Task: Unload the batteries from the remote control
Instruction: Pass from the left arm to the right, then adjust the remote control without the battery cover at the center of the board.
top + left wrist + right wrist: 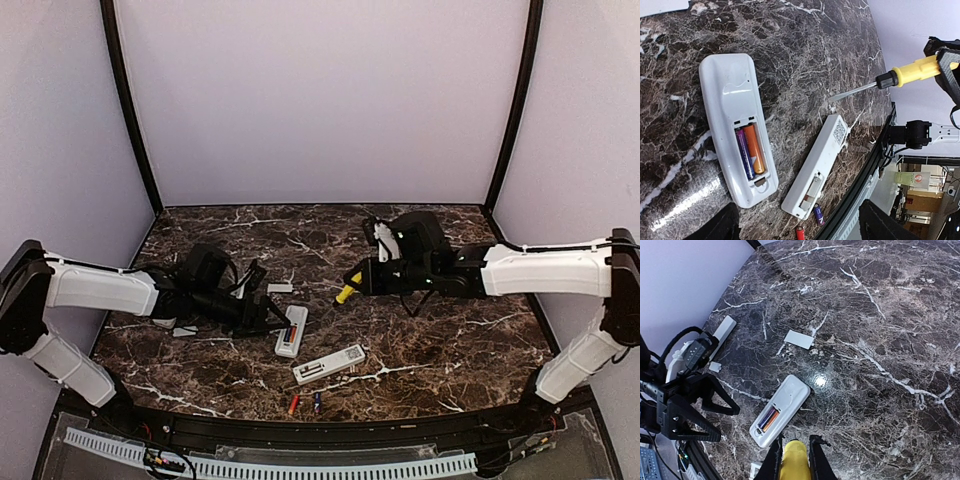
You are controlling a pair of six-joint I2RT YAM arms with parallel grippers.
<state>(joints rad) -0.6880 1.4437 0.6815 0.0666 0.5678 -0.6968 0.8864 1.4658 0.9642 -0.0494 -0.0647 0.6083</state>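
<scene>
A white remote lies back-up with its compartment open, holding a purple battery and an orange battery. It also shows in the top view and the right wrist view. A second remote lies beside it with an empty compartment. A loose blue battery and a loose red battery lie near the table's front edge. My left gripper is open and empty, just left of the first remote. My right gripper is shut on a yellow-handled screwdriver, held above the table to the remote's right.
A white cover plate lies behind the first remote. A small white piece and a longer white piece lie by the left arm. The table's black front rim runs close to the loose batteries.
</scene>
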